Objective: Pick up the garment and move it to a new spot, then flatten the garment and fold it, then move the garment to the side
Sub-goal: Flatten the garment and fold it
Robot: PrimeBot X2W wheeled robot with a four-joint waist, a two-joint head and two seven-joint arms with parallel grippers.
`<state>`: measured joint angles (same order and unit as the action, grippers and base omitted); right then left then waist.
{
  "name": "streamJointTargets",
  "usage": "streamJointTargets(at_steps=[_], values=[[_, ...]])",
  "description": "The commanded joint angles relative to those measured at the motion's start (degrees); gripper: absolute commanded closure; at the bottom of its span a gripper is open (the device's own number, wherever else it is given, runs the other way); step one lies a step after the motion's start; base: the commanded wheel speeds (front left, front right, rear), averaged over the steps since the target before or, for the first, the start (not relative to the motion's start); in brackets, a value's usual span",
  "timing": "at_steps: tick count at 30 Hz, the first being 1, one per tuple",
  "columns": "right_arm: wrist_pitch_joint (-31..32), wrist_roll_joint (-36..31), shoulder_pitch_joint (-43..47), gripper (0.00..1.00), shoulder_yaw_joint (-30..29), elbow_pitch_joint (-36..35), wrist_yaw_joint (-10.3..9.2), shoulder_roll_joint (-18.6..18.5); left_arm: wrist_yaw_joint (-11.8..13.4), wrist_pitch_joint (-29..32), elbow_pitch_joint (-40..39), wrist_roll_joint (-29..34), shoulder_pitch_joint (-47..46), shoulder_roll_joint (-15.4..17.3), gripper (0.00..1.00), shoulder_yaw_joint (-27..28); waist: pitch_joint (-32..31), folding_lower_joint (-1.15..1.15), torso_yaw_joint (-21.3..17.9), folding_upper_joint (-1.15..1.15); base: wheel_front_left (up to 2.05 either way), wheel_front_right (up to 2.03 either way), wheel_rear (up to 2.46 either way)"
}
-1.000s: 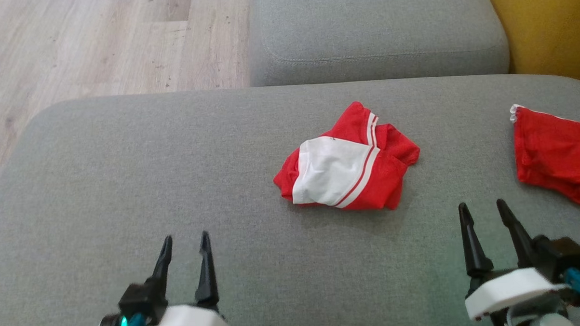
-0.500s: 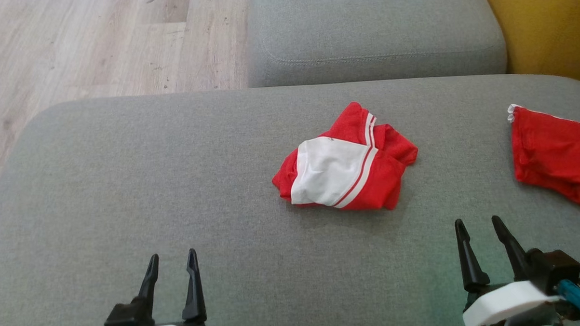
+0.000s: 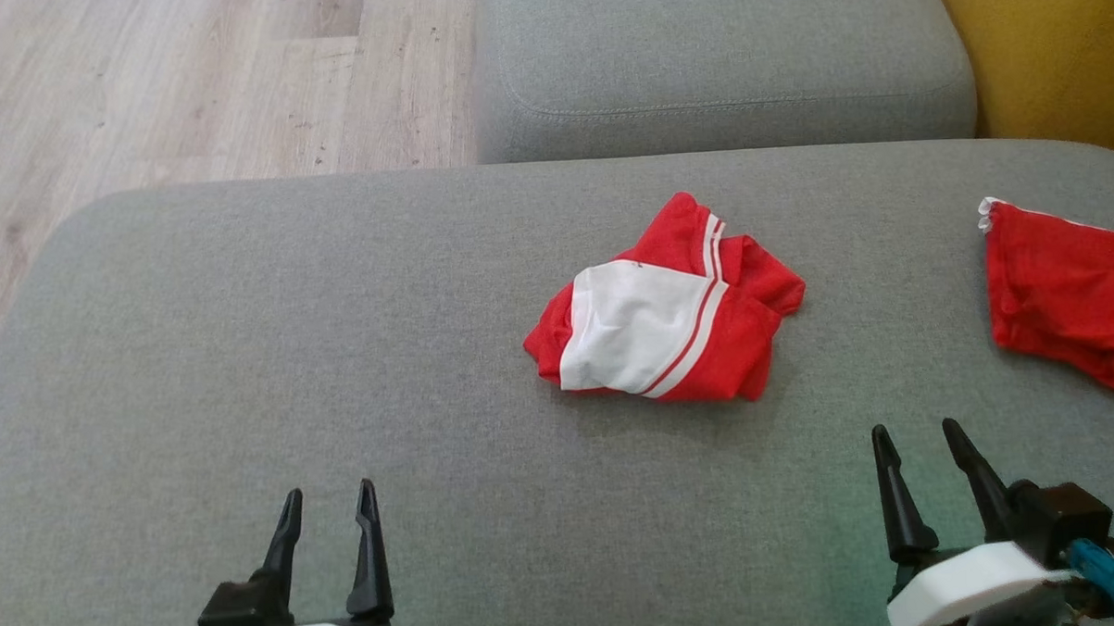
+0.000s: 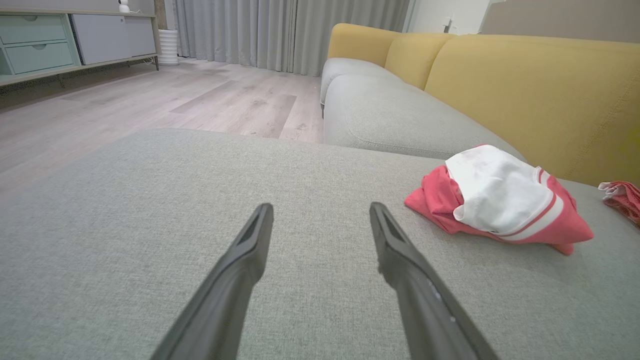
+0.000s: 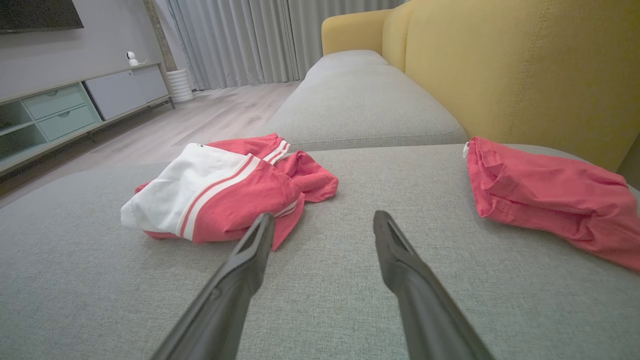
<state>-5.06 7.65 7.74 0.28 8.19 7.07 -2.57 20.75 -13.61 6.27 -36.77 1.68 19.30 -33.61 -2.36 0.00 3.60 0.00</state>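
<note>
1. Garment [image 3: 664,323]: one crumpled red bundle with a white panel and stripes, lying mid-cushion [image 3: 244,361] on grey woven fabric.
2. One plain red cloth [image 3: 1066,304] lies well apart, rightward.
3. Left gripper [image 3: 330,489] and right gripper [image 3: 915,426]: both spread, empty.

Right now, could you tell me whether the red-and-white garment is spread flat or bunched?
Bunched: the red-and-white garment lies in a crumpled, layered heap on the grey cushion.
</note>
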Motion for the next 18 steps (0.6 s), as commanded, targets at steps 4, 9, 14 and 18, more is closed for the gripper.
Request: streamJointTargets(at_steps=[4, 9, 14, 18], values=[[-0.65, 0.2, -2.33, 0.0, 1.56, -1.73, 0.42, -0.31, 0.35, -0.2, -2.16, -0.07, -1.99, 1.21, 0.0, 1.94, 0.19, 0.0, 0.04, 0.0, 0.0, 0.0, 0.0], [-0.74, 0.25, -2.54, 0.0, 1.63, -1.6, 0.42, -0.31, 0.54, -0.11, -2.29, -0.16, -2.0, 1.31, 0.0, 1.86, 0.51, 0.0, 0.03, 0.0, 0.0, 0.0, 0.0], [-0.54, 0.0, -3.45, 0.0, 1.29, -1.1, 0.42, -0.31, 0.69, -0.06, -2.51, -0.13, -2.25, 1.26, 0.0, 1.7, 1.3, 0.0, 0.51, 0.0, 0.0, 0.0, 0.0], [0.64, -1.15, -5.82, 0.0, 0.75, -0.22, 0.42, -0.31, 0.8, -0.01, -2.87, 0.03, -2.64, 1.34, 0.0, 1.68, 2.33, 0.0, 1.21, 0.0, 0.0, 0.0, 0.0]])
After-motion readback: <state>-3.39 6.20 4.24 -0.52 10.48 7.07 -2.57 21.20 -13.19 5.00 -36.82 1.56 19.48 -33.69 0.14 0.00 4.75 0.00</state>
